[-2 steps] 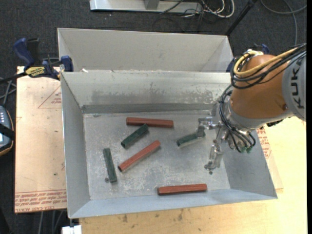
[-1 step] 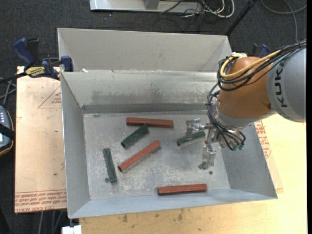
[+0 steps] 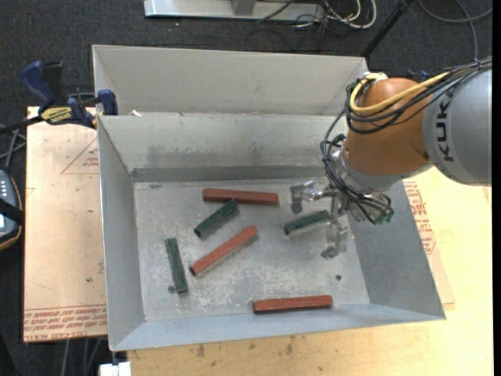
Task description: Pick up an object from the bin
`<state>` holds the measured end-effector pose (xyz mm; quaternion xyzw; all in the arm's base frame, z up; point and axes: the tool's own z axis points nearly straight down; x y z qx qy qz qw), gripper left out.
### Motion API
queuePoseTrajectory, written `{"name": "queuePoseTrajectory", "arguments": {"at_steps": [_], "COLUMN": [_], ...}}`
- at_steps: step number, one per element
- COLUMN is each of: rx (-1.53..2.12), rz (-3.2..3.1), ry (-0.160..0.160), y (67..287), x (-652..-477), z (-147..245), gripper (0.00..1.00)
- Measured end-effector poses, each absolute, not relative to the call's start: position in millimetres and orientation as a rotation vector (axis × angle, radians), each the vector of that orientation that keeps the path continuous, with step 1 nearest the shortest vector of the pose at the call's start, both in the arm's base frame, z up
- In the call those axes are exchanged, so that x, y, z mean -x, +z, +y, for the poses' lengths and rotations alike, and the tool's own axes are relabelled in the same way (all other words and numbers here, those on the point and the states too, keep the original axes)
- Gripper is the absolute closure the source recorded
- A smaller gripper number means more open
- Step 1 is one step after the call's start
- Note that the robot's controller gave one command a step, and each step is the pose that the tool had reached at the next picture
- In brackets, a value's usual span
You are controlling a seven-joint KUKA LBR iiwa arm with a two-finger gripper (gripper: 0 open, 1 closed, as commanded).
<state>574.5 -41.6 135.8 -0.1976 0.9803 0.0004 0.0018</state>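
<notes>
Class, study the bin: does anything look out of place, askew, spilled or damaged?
Nothing stands out. Three red-brown bars and three green bars lie flat, scattered, in the bin, none visibly broken. The rightmost green bar lies between the open fingers of the gripper.

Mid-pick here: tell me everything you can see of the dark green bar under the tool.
The dark green bar is a short, straight, square-edged stick with a matte face, perhaps painted wood. It lies flat on the bin floor at the right, slightly slanted, apart from the other bars. The tool stands over it, fingers open, one on each side; its right end is hidden by them. Whether they touch it I cannot tell.
</notes>
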Motion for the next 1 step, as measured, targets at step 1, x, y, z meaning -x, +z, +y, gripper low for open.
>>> {"name": "queuePoseTrajectory", "arguments": {"at_steps": [1], "rx": [0.404], "rz": [3.108], "ry": [0.0], "y": [90.8], "x": [-579.5], "z": [-37.7], "gripper": [0.0]}}
